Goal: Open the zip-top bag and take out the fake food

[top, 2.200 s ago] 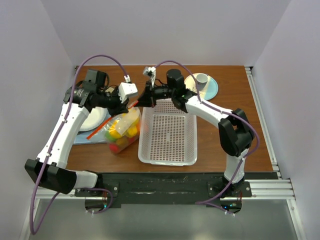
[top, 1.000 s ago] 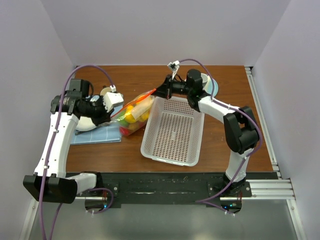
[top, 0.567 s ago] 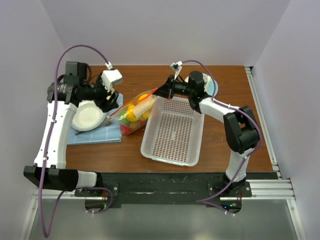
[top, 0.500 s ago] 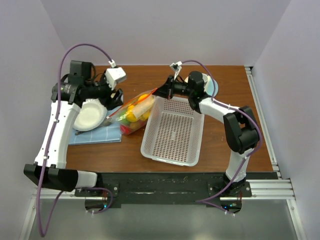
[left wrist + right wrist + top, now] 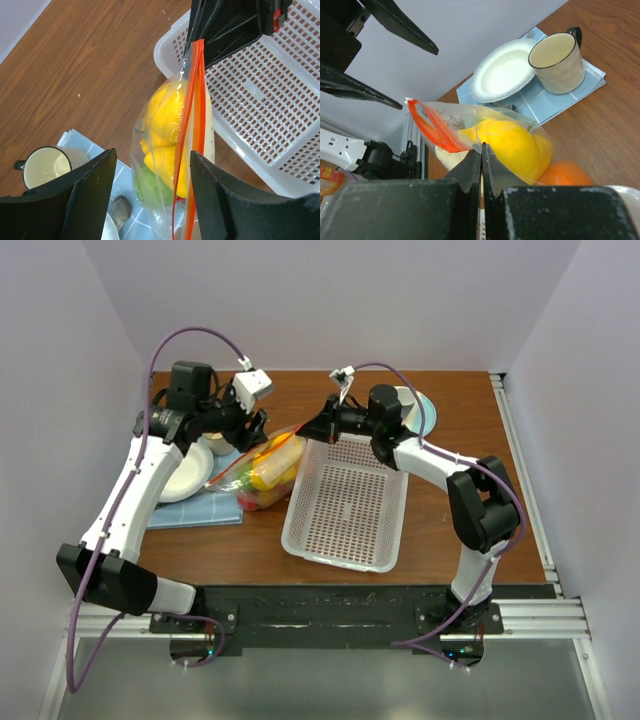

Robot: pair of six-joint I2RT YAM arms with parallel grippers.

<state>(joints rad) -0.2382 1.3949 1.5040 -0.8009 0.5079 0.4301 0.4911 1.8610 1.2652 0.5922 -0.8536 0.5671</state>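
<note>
Contact showed at one end only: the right fingers (image 5: 479,156) were pressed flat together on the corner of the zip-top bag (image 5: 262,472), right at the end of its orange-red zip strip (image 5: 193,135). The left fingers (image 5: 210,200) were spread wide and held nothing, one on each side of the strip, hanging above the bag. Whether their tips brushed the plastic was hard to tell from any view. The strip ran from the pinched end, by the far left corner of the white basket (image 5: 345,510), down toward the blue cloth (image 5: 190,512), and its two tracks seemed parted along the lower stretch. Inside the bag sat the fake food (image 5: 162,125): a large yellow piece uppermost, a green one below it, something orange-red at the low end. The bag slanted just beside the basket's left rim. On the cloth were a white plate (image 5: 183,476), a mug (image 5: 47,165) and a spoon (image 5: 120,209), all on the brown surface (image 5: 520,460).
</note>
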